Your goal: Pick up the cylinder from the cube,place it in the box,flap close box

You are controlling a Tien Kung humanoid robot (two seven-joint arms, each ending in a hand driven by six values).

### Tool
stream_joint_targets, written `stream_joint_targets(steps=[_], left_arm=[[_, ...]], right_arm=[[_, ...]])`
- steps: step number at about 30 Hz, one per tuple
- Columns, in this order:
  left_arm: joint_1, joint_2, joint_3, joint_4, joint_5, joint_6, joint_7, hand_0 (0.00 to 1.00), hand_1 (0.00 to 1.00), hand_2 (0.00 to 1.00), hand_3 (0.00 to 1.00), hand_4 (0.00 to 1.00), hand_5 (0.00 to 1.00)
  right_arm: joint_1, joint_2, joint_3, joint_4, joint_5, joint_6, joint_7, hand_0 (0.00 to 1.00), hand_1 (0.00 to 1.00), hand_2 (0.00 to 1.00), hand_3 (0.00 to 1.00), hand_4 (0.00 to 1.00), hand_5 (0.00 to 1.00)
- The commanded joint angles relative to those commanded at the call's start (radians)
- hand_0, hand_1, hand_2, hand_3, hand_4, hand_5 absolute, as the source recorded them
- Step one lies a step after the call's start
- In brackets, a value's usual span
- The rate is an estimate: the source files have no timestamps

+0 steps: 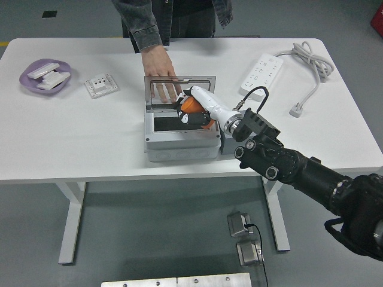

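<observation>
orange cylinder (191, 104) is gripped in right hand (196, 107) fingers over the open grey box (179, 134), lid steadied by a person's hand (160, 70)

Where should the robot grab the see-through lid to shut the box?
Probably the lid's top free edge, coming from the far side and pushing toward the robot. The lid stands upright behind the box, hinged at the bottom. A person's hand rests there now, and the right hand holds the orange cylinder over the opening.
</observation>
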Motion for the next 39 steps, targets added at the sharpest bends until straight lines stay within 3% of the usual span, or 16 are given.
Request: stream_joint_targets(steps=[4,5,10,11,17,18,28,32,39], left_arm=[[-0.001,0.001,-0.001,0.000,0.001,0.000,0.000,0.670,0.705,0.702,0.707,0.644,0.159],[-0.002,0.002,-0.001,0.000,0.001,-0.001,0.000,0.670,0.705,0.702,0.706,0.643,0.159],[-0.003,0.000,0.001,0.000,-0.001,-0.005,0.000,0.670,0.705,0.702,0.706,0.643,0.159],[-0.003,0.000,0.002,0.000,-0.002,-0.005,0.000,0.670,0.704,0.700,0.706,0.643,0.158],[-0.006,-0.001,0.004,0.000,-0.002,-0.008,0.001,0.670,0.704,0.700,0.706,0.643,0.158],[-0.007,-0.001,0.004,0.000,-0.002,-0.008,0.000,0.670,0.704,0.694,0.705,0.641,0.157],[-0.010,-0.003,0.010,0.000,-0.003,-0.014,0.000,0.670,0.703,0.691,0.705,0.639,0.156],[-0.003,-0.007,0.012,0.000,-0.007,-0.015,-0.001,0.670,0.702,0.686,0.705,0.638,0.155],[0.013,-0.015,0.010,0.000,-0.014,-0.015,-0.002,0.670,0.701,0.681,0.703,0.636,0.155]], right_arm=[[0.004,0.000,0.015,0.009,-0.069,0.024,-0.007,0.231,0.223,0.328,0.379,0.002,0.002],[0.005,0.000,0.018,0.012,-0.087,0.028,-0.008,0.305,0.372,0.531,0.672,0.444,0.072],[0.010,0.000,0.031,0.027,-0.158,0.040,-0.015,0.305,0.372,0.531,0.672,0.444,0.072],[0.011,0.000,0.033,0.030,-0.167,0.041,-0.016,0.640,0.624,0.672,0.844,0.829,0.226],[0.018,0.000,0.041,0.040,-0.212,0.045,-0.024,0.640,0.624,0.672,0.844,0.829,0.226],[0.019,0.000,0.041,0.040,-0.217,0.046,-0.026,0.710,0.648,0.688,0.869,0.912,0.291],[0.024,0.000,0.043,0.047,-0.265,0.045,-0.032,0.722,0.650,0.691,0.870,0.928,0.311],[0.017,0.000,0.033,0.100,-0.245,0.053,-0.041,0.724,0.646,0.690,0.868,0.948,0.333],[0.022,0.000,0.035,0.260,-0.189,0.105,-0.091,0.725,0.642,0.685,0.854,0.959,0.349]])
